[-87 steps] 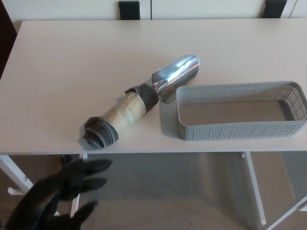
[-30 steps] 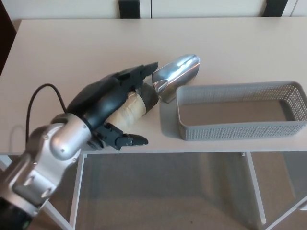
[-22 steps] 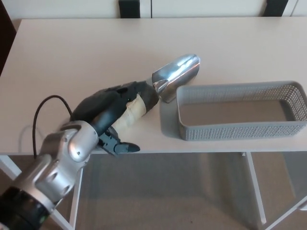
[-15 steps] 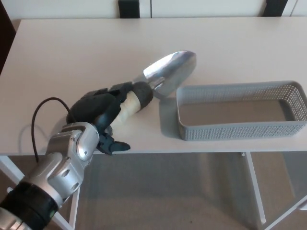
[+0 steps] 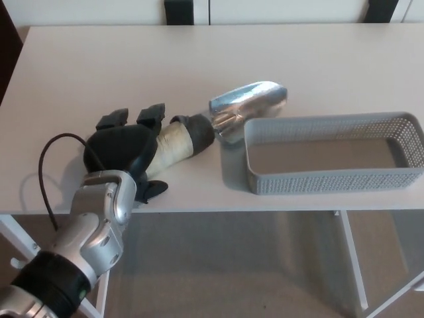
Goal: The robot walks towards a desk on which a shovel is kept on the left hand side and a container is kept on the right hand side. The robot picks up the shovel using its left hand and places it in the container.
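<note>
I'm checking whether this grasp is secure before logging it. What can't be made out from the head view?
- Shovel handle end: hidden under the left hand, so how firmly the hand holds it is unclear.
- Whether the scoop touches the container wall: too close to tell.
- Container's right end: cut off by the picture's right edge.
- Right hand: not in view.
- Desk far right corner: cut off.

Soft, even daylight leaves the desk [image 5: 99,73] pale and slightly washed out. A bright glare sits on the metal scoop of the shovel [image 5: 248,103]. The container [image 5: 331,179] casts a faint shadow toward the shovel. Focus is mildly soft throughout.
</note>
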Controlling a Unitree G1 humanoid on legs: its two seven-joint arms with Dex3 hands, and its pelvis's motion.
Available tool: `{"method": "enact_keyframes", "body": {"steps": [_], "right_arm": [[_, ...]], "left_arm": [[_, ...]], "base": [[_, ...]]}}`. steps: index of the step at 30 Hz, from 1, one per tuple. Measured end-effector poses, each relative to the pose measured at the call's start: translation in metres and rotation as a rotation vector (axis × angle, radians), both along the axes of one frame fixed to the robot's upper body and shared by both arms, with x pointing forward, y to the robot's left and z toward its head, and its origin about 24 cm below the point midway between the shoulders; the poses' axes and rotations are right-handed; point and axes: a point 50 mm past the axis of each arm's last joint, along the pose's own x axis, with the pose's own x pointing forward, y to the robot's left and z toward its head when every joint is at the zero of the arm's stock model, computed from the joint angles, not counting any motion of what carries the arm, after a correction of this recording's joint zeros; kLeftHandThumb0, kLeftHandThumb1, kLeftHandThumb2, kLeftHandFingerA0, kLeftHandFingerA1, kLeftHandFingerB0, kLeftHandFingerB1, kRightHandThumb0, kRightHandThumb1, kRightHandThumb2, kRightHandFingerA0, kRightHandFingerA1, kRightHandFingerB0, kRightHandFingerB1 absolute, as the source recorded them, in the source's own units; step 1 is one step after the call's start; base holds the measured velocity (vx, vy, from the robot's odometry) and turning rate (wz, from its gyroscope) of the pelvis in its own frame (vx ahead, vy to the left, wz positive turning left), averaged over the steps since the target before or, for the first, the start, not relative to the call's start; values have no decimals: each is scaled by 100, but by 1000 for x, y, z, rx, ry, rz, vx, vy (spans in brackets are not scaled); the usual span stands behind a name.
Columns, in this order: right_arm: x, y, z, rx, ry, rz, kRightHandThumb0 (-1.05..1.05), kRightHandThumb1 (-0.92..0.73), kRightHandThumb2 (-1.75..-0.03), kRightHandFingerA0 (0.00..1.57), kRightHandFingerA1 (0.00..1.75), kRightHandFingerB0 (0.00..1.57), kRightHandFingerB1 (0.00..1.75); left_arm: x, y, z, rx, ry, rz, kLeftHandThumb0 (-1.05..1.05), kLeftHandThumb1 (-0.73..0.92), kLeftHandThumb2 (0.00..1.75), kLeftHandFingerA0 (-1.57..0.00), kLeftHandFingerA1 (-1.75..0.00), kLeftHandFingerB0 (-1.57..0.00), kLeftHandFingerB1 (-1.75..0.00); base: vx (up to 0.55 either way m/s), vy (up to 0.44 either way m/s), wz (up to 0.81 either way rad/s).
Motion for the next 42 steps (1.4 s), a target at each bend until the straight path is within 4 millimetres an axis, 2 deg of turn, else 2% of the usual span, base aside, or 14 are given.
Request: {"method": "enact_keyframes", "body": {"steps": [16, 19, 20, 23, 24, 27, 28, 29, 31, 32, 35, 39, 41, 42], "right_arm": [[6, 3, 3, -12, -21, 55, -45, -67, -60, 43, 40, 29, 34], [7, 3, 3, -11, -26, 56, -44, -67, -60, 42, 39, 30, 34], [7, 3, 3, -10, -26, 56, -44, -67, -60, 42, 39, 30, 34], [7, 4, 3, -11, -26, 59, -44, -67, -60, 42, 39, 31, 34], [7, 4, 3, -11, -25, 61, -44, -67, -60, 43, 40, 31, 34], [9, 4, 4, -12, -28, 65, -44, -67, -60, 43, 40, 30, 34], [10, 4, 4, -12, -30, 66, -44, -67, -61, 42, 40, 30, 34], [10, 4, 4, -11, -31, 66, -43, -67, -61, 42, 40, 30, 34], [11, 4, 4, -10, -33, 66, -45, -67, -60, 42, 40, 30, 34], [11, 5, 4, -9, -34, 67, -45, -67, -60, 42, 40, 30, 34], [12, 5, 4, -9, -35, 68, -45, -67, -60, 42, 41, 30, 34], [14, 5, 5, -9, -39, 70, -46, -67, -60, 42, 41, 31, 34], [15, 6, 5, -9, -40, 71, -45, -66, -60, 43, 42, 32, 35], [15, 6, 5, -9, -41, 72, -46, -66, -59, 42, 42, 32, 34]], "left_arm": [[3, -14, -2, 10, 6, 11, -48, 38, 75, -1, -32, 0, -28], [5, -16, -2, 10, 18, 16, -59, 45, 70, -10, -36, -7, -27], [6, -15, -3, 17, 24, 17, -31, 36, 91, 0, -47, 0, -47], [7, -12, -7, 47, 47, 26, -31, 33, 89, 0, -45, 0, -47], [8, -11, -9, 59, 55, 30, -62, 46, 71, -22, -39, -9, -33], [10, -8, -12, 82, 68, 40, -58, 53, 76, -34, -44, -8, -35], [11, -6, -13, 92, 76, 41, -46, 68, 62, -72, -74, -24, -30], [12, -6, -13, 98, 84, 39, -41, 71, 61, -80, -103, -38, -33], [16, -6, -8, 104, 78, 35, -37, 46, 69, -81, -104, -50, -48], [18, -6, -5, 108, 73, 31, -31, 56, 57, -72, -91, -61, -40], [22, -6, 1, 122, 76, 22, -30, 65, 59, -56, -104, -63, -41], [24, -2, 4, 141, 94, 18, -29, 62, 59, -55, -118, -51, -38], [24, 1, 2, 150, 108, 15, -29, 59, 58, -63, -94, -68, -43], [24, 3, 1, 152, 115, 10, -21, 61, 57, -64, -116, -70, -47]], "base": [[0, 0, 0], [0, 0, 0], [0, 0, 0], [0, 0, 0], [0, 0, 0], [0, 0, 0], [0, 0, 0], [0, 0, 0], [0, 0, 0], [0, 0, 0], [0, 0, 0], [0, 0, 0], [0, 0, 0], [0, 0, 0]]}}
